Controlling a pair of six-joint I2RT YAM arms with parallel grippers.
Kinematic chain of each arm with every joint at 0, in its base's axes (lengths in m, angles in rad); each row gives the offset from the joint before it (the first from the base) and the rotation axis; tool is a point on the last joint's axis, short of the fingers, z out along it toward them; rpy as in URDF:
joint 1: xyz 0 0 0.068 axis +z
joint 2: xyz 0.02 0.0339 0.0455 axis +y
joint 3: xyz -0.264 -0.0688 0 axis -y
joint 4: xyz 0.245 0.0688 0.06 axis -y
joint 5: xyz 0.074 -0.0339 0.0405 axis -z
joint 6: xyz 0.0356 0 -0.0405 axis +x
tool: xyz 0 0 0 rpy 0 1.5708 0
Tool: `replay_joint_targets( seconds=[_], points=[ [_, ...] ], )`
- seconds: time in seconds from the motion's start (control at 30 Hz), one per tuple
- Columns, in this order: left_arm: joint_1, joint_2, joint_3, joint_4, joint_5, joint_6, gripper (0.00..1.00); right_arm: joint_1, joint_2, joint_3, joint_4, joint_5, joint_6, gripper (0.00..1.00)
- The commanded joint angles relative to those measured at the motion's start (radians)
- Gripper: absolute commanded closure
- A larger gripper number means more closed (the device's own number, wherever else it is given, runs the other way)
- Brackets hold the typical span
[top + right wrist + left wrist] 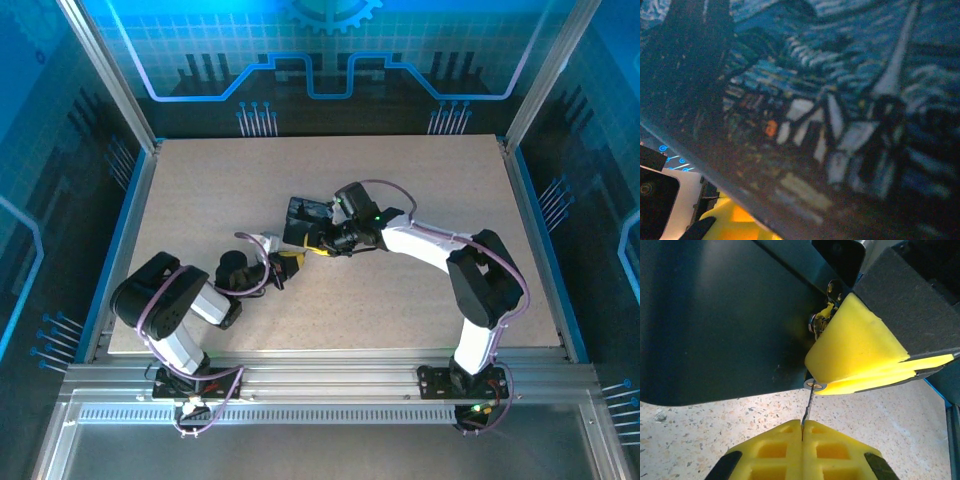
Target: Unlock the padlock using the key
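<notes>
At lower centre of the left wrist view, the left claw (802, 434) was clenched on the key (807, 407), a slim dark metal sliver, likely stiff yet bendable and best pinched by its flat head. Its tip met the padlock (816, 385), small, hard and probably slippery, which the right claw (826, 383) appeared to grasp in soft yellow pads beside the dark box (715, 315), above the speckled counter (705, 435).

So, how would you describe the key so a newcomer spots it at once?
In the left wrist view, start at the big dark box and drop to the left gripper at the bottom edge. The key is the thin sliver sticking up from its shut yellow fingertips. Nothing else there is so dark and wire-thin.
</notes>
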Motion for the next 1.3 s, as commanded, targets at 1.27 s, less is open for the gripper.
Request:
replay_joint_targets(
  seconds=[1.27],
  points=[
    [-0.017,-0.013,-0.027,0.074,-0.071,0.051,1.00,0.000,-0.012,-0.005,0.025,-0.066,0.061,1.00]
  ],
)
